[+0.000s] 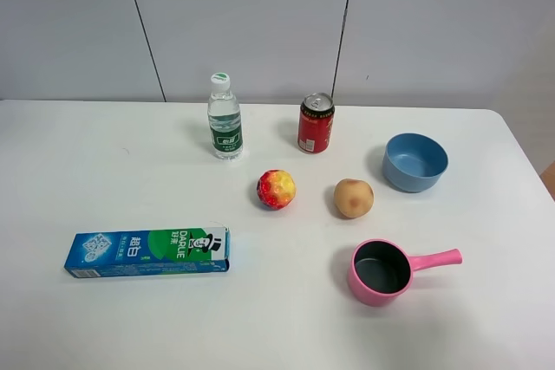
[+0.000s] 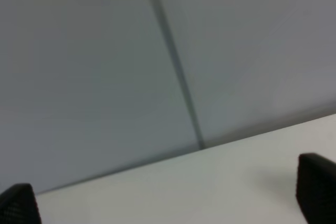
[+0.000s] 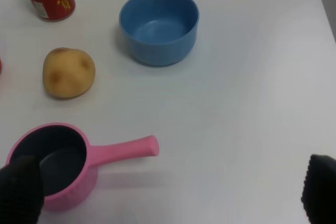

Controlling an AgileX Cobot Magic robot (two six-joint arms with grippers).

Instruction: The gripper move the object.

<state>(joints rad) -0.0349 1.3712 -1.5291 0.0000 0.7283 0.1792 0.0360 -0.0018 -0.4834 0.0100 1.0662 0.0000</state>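
Observation:
The tan-brown fruit lies on the white table, right of centre, between the red-and-yellow fruit and the blue bowl. It also shows in the right wrist view. Neither arm shows in the high view. My right gripper is open and empty, with its dark fingertips wide apart above the table near the pink pan. My left gripper is open and empty, facing the wall and the table's far edge.
A water bottle and a red can stand at the back. The pink saucepan sits in front of the tan fruit, handle pointing right. A blue-green toothpaste box lies at the front left.

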